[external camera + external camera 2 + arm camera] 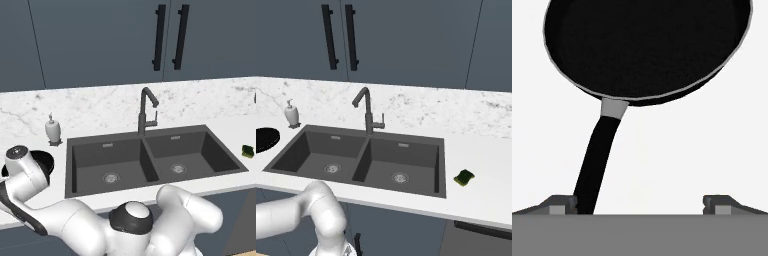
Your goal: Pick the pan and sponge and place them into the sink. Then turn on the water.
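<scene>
From my left base camera, the arm's wrist hid most of the pan (46, 161) at the left edge. In the right base view its rim (266, 138) was cut by the left edge. In the hand view, the top edge clipped it, and its handle (598, 160) ran off below.

Backsplash (30, 117): white marble, veined grey.
Soap bottle (52, 130): white, upright, near the back-left.
Cabinets (95, 40): dark blue-grey.
Handles (159, 37): two black vertical bars.
</scene>
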